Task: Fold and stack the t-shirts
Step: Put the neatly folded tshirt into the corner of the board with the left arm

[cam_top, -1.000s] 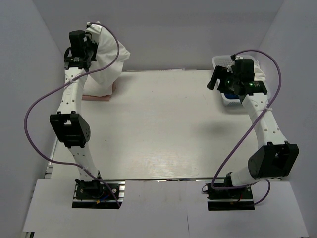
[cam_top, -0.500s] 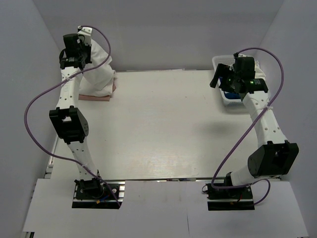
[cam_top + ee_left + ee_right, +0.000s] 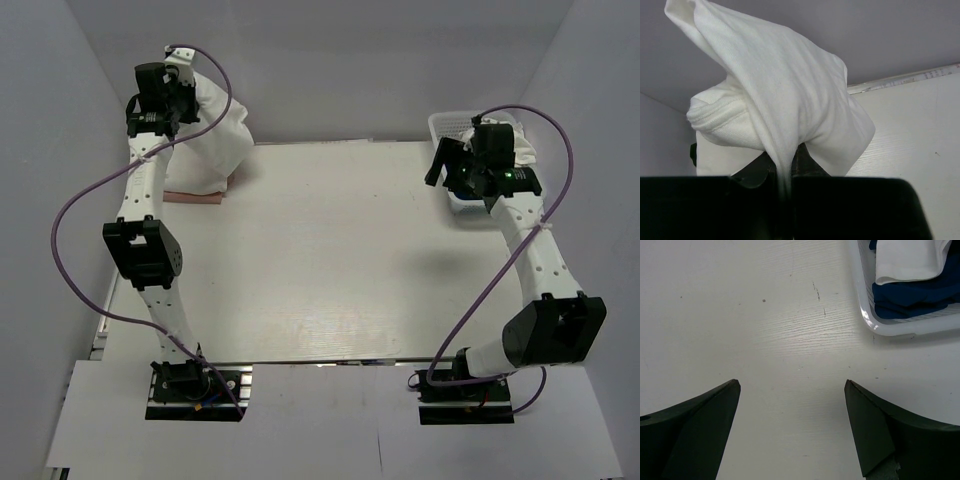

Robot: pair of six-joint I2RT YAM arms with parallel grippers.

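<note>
"Two arms, two stories. See the left gripper [image 3: 785,162]?"

"Clamped on a white t-shirt [image 3: 790,100], hoisted at the far left corner of the table [image 3: 330,250], its lower end down on a pale pink t-shirt [image 3: 196,198] lying flat."

"And the right gripper [image 3: 791,385]?"

"Jaws spread wide above the table, just beside the white basket [image 3: 863,315] with blue cloth [image 3: 910,302] inside."

At the far left corner, the left gripper [image 3: 163,92] holds a white t-shirt [image 3: 212,145] up, its lower end reaching a pink t-shirt [image 3: 198,198] on the table [image 3: 320,260]. The right gripper [image 3: 443,165] hovers beside a white basket [image 3: 448,124].
</note>
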